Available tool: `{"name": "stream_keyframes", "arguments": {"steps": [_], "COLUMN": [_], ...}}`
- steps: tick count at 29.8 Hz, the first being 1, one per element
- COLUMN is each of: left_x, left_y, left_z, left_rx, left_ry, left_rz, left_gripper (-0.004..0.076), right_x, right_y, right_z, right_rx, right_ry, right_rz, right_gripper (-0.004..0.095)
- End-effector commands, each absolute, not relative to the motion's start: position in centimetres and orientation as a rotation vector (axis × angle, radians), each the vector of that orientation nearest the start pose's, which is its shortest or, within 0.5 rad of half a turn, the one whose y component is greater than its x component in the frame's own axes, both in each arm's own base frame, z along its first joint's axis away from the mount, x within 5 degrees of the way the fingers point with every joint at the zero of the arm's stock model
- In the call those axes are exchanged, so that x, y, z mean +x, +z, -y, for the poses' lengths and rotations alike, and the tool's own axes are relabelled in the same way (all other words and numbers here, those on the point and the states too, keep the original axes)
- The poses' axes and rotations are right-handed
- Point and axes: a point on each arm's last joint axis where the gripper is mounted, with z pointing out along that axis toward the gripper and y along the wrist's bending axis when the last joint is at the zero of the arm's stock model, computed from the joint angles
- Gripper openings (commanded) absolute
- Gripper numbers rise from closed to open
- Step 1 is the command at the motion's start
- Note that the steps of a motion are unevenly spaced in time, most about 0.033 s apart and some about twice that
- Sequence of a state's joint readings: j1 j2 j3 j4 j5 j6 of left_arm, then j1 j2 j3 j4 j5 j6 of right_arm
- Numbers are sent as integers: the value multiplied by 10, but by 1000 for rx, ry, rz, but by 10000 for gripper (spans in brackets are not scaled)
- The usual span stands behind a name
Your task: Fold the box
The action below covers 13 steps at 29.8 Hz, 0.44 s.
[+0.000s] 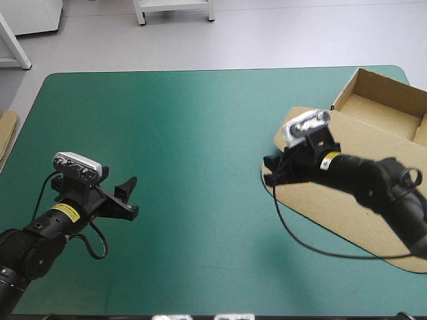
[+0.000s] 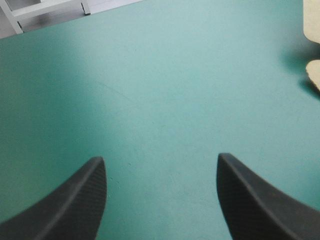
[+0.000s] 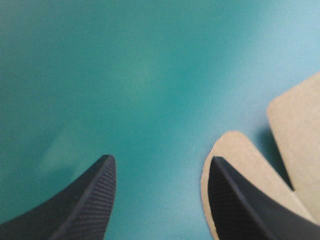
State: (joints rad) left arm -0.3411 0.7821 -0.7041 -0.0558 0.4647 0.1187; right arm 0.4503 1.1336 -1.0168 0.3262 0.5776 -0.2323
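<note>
Teal-green tabletop (image 1: 200,133); right pincer (image 1: 271,171) wide at box (image 1: 373,143) edge, left pincer (image 1: 130,198) wide, well apart. Risk: finger may shove box instead of gripping.

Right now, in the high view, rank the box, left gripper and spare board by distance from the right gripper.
1. box, partly under the right gripper, table's right side.
2. left gripper, near left.
3. spare board, table's left edge.
</note>
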Motion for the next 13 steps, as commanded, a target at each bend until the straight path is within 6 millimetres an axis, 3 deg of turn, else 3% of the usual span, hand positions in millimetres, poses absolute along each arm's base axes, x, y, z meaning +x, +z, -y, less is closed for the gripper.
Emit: {"name": "stream_keyframes", "arguments": {"steps": [1,3,5,13], "left_x": [150,150,149,145], "left_y": [331,323,319,322], "left_z": [58,58,57,55], "left_rx": [373,369,367,356], "left_ry": [-256,-259,-258,-261], "left_rz": [-1920,-1931,-1926,-1887], "left_gripper": [458,458,458,458], "right_x": [191,183,177,173], "right_y": [330,300,284,288], "right_z": [-118,-112,-107,-103], "right_rx": [-502,-452,-418,-412], "right_ry": [464,468,465,460], "right_rz": [-1976,-2009,-2010,-1954], "right_gripper": [509,509,508,345]}}
